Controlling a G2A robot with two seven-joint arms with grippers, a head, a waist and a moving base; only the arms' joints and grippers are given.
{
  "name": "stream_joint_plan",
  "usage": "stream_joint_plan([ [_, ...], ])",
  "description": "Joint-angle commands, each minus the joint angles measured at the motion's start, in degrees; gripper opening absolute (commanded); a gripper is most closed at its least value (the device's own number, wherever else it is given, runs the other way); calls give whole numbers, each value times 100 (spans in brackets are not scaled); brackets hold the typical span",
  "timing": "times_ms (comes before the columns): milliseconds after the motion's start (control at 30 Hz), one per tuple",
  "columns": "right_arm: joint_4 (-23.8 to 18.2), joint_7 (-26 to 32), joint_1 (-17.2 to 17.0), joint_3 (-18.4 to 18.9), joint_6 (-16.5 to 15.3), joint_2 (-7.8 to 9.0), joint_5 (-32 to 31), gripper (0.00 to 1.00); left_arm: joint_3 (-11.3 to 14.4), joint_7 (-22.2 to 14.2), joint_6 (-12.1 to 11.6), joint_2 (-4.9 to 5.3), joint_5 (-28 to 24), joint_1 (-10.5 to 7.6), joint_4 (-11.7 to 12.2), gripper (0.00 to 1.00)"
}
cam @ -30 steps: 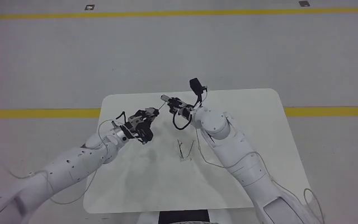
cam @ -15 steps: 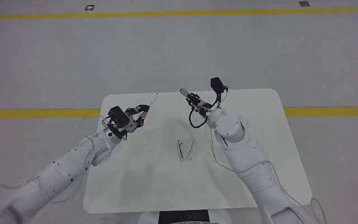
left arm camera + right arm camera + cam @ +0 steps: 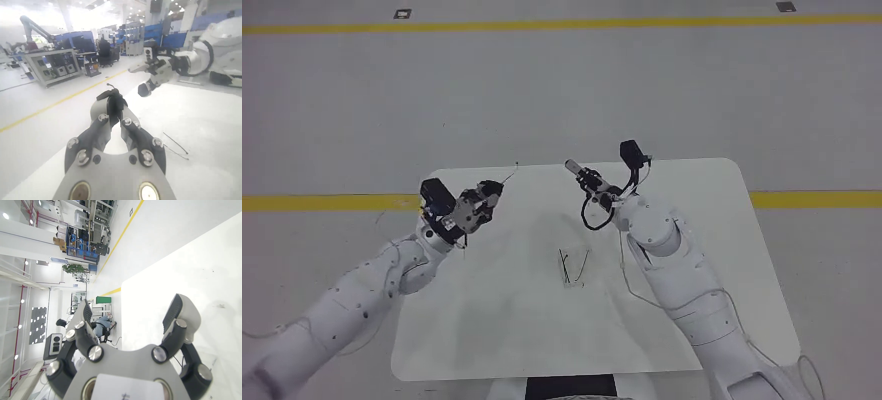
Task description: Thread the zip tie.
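My left gripper (image 3: 488,191) hangs over the table's far left part, shut on a black zip tie (image 3: 508,174) whose thin tail points up and away toward the far edge. In the left wrist view the zip tie (image 3: 113,90) sticks out past the closed fingertips of that gripper (image 3: 115,97). My right gripper (image 3: 574,169) is held above the far middle of the table, open and holding nothing. From the left wrist it appears as the right gripper (image 3: 140,79), a short way off from the tie. In its own view the right gripper (image 3: 130,306) has its jaws spread wide.
Several loose black zip ties (image 3: 572,266) lie in the middle of the white table (image 3: 692,210), also seen as thin strands (image 3: 175,145) beside my left gripper. The table's far edge is close to both grippers.
The two grippers were close together a second ago and have moved apart. The left one went left with the zip tie; the right one went right, then held still.
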Motion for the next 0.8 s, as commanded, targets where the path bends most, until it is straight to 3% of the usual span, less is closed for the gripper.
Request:
stream_joint_plan([
  [0, 0, 0, 0, 0, 0, 0, 0, 100, -70, -63, -83, -46, -417, -30, 36, 0],
  [167, 0, 0, 0, 0, 0, 0, 0, 100, 87, -269, -83, -173, -1100, -139, -86, 0],
  [567, 0, 0, 0, 0, 0, 0, 0, 100, 1018, -379, -83, -592, -2459, -793, -186, 0],
  [667, 0, 0, 0, 0, 0, 0, 0, 100, 1181, -555, -83, -632, -3101, -881, -374, 0],
  [767, 0, 0, 0, 0, 0, 0, 0, 100, 1178, -941, -83, -562, -3768, -947, -541, 0],
])
